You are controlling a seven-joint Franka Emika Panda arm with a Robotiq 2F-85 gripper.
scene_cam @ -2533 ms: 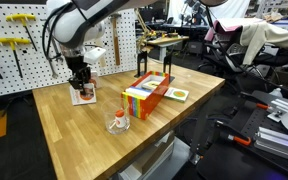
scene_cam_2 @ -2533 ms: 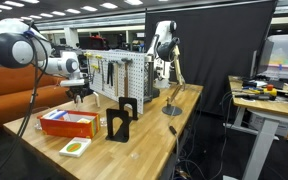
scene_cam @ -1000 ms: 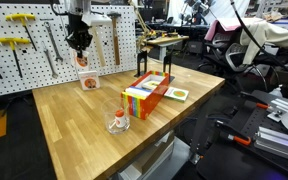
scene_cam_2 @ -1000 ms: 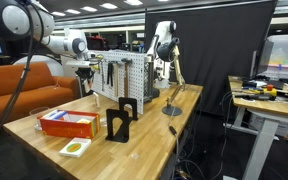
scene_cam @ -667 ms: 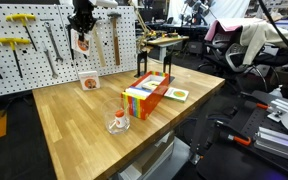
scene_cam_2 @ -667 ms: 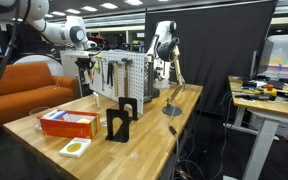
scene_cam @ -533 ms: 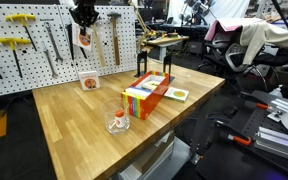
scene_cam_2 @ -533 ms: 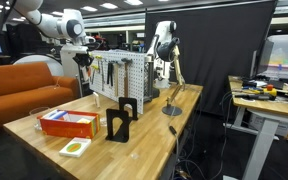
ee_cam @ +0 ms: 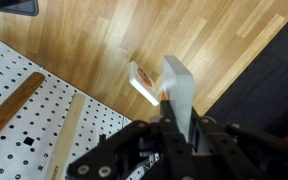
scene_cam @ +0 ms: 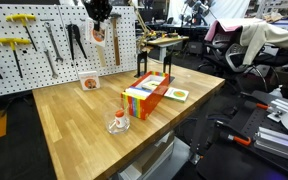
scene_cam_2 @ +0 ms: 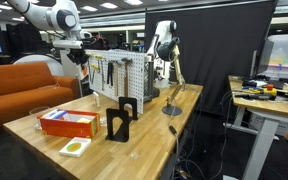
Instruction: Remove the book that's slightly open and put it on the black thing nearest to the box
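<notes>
My gripper [scene_cam: 98, 20] is high above the back of the wooden table, in front of the pegboard, and is shut on a thin book [scene_cam: 98, 34] that hangs below it. In the wrist view the jaws [ee_cam: 180, 126] clamp the pale book [ee_cam: 177, 85] edge-on. Another small book [scene_cam: 88, 82] stands against the pegboard; it also shows in the wrist view [ee_cam: 144, 81]. Two black bookends [scene_cam_2: 117, 123] [scene_cam_2: 132, 107] stand next to the orange box [scene_cam_2: 68, 123]. The gripper [scene_cam_2: 77, 56] is far above and behind them.
The box [scene_cam: 146, 95] holds several colourful books. A clear glass [scene_cam: 118, 122] stands near the front edge. A small white book [scene_cam: 178, 94] lies beside the box. Tools hang on the pegboard [scene_cam: 24, 45]. A desk lamp [scene_cam_2: 172, 75] stands at the far end.
The gripper took the book from the table by the pegboard, lifted it high, and carried it sideways along the pegboard. The other small book stayed leaning there.
</notes>
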